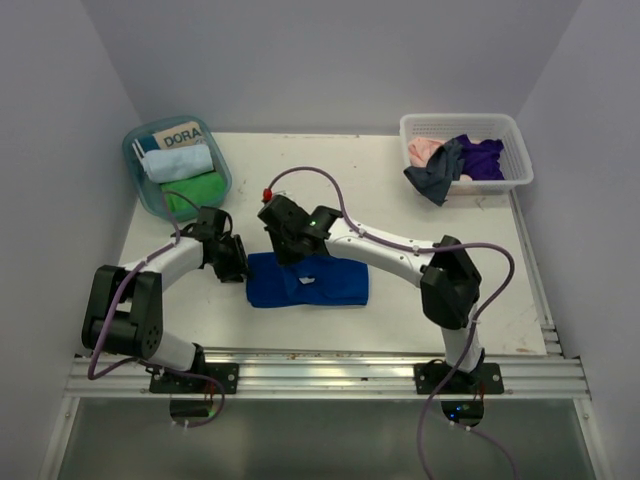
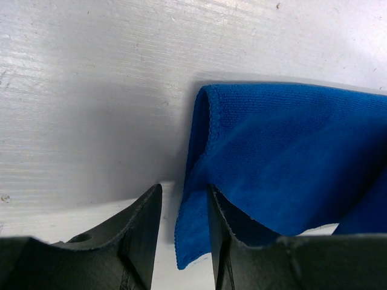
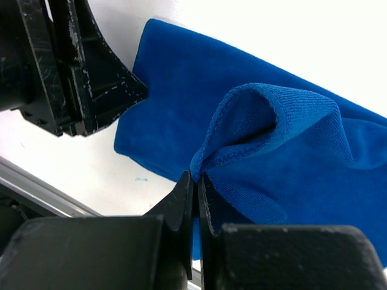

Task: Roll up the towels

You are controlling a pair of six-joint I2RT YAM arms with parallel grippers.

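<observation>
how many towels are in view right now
6: royal blue one on the table; light blue and green in the teal tub; pink, grey and purple in the white basket; more may be hidden.

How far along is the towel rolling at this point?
Done: light blue roll and green roll sit in the bin. In hand: royal blue towel lies flat and unrolled; right end effector pinches a raised fold, left end effector open at its edge. Remaining: pink towel, grey towel, purple towel heaped in the basket.

- royal blue towel (image 1: 308,282): soft matt terry cloth, stitched hem
- table (image 1: 400,200): white, smooth, faintly streaked
- basket (image 1: 460,118): white perforated plastic
- left gripper (image 2: 184,188): matt dark plastic
</observation>
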